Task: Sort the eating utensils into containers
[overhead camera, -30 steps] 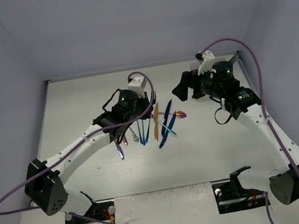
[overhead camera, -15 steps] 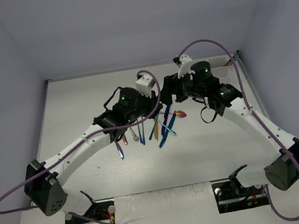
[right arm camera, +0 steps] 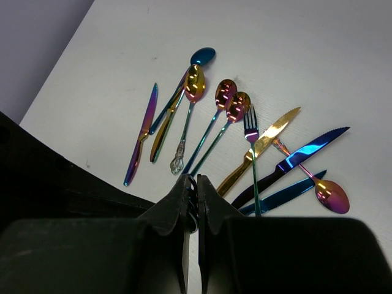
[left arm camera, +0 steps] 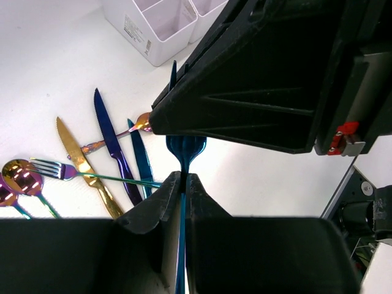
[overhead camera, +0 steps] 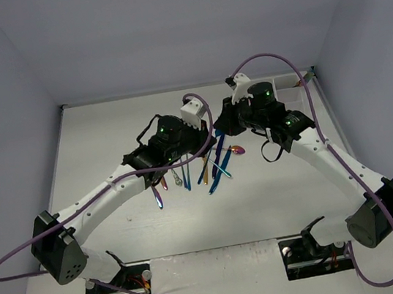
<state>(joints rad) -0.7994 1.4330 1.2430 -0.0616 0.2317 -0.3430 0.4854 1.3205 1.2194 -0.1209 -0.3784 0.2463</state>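
Observation:
My left gripper (left arm camera: 184, 176) is shut on the handle of a blue fork (left arm camera: 185, 147), held above the table. My right gripper (right arm camera: 196, 179) is shut on the same fork's tines (right arm camera: 193, 195), which show edge-on between its jaws. The two grippers meet mid-table in the top view, left (overhead camera: 205, 127) and right (overhead camera: 223, 119). Several utensils lie fanned out below: a purple knife (right arm camera: 142, 138), a gold knife (right arm camera: 260, 150), a blue knife (right arm camera: 306, 153), a pink spoon (right arm camera: 331, 196) and a rainbow fork (right arm camera: 251, 122). The white compartment tray (left arm camera: 153, 37) stands beyond them.
The tray sits at the table's far right corner (overhead camera: 288, 90). The right arm's black housing (left arm camera: 257, 79) fills the upper right of the left wrist view. Grey walls enclose the table on three sides. Purple cables loop off both arms.

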